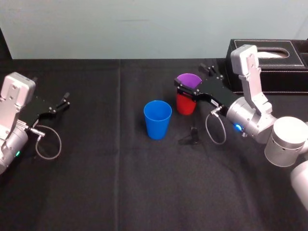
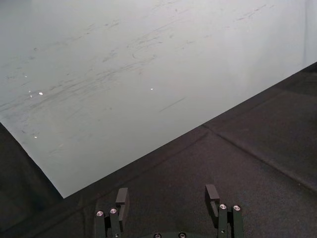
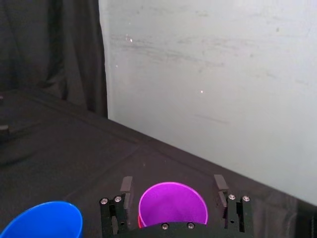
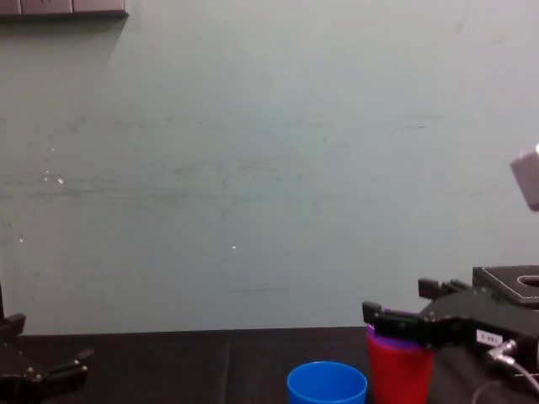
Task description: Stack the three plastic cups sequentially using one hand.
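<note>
The right gripper (image 3: 174, 184) straddled the purple cup (image 1: 188, 80), jaws spread with a gap on each side, so it pinched nothing. Purple sat nested in the red cup (image 1: 185, 105), which made 2 of 3 stacked. The blue cup (image 1: 157, 119) stood apart, just to the left, and was likely next to join. The left gripper (image 2: 167, 196) lay parked far left, jaws spread, since 1 arm does this job.

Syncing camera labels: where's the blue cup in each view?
Head view: blue cup mid-table, left of the red cup.
Chest view: blue cup at bottom edge, left of red cup.
Right wrist view: blue cup cut off at the frame edge.
Left wrist view: parked left gripper facing the wall.
Shared landmark: purple cup inside the open right gripper.
</note>
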Motion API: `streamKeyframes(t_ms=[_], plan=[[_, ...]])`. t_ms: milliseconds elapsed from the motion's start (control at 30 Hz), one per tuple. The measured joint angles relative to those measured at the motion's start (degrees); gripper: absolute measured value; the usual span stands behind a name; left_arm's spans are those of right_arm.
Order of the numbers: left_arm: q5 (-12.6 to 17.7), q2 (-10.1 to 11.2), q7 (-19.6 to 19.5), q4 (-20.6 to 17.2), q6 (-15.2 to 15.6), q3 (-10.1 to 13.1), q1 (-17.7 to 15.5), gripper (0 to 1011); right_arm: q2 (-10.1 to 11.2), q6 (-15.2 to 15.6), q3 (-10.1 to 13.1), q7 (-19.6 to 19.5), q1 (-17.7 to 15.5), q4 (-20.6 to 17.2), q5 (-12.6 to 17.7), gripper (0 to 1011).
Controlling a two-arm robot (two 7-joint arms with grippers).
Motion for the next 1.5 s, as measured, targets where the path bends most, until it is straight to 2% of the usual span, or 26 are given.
streamKeyframes(t_ms=[400, 600, 933, 1233, 1500], plan=[[0.00, 0.00, 0.00, 0.00, 0.00, 0.00, 0.00, 1005, 2.52, 2.19, 1.39, -0.31, -3.39, -8.13, 0.11, 1003], [0.00, 0.00, 0.00, 0.00, 0.00, -0.01, 0.00, 1005, 4.94, 2.16, 2.49, 0.36, -8.30, -14.14, 1.42, 1003], [0.00, 0.00, 0.00, 0.00, 0.00, 0.00, 0.00, 1005, 8.91, -0.24, 4.23, 2.01, -15.72, -20.03, 3.36, 1003], [0.00, 0.00, 0.00, 0.00, 0.00, 0.00, 0.00, 1005, 11.62, -3.06, 4.00, 4.49, -20.32, -22.36, 4.31, 1003], [0.00, 0.00, 0.00, 0.00, 0.00, 0.00, 0.00, 1005, 12.17, -4.30, 2.32, 6.05, -21.68, -21.48, 4.58, 1003]])
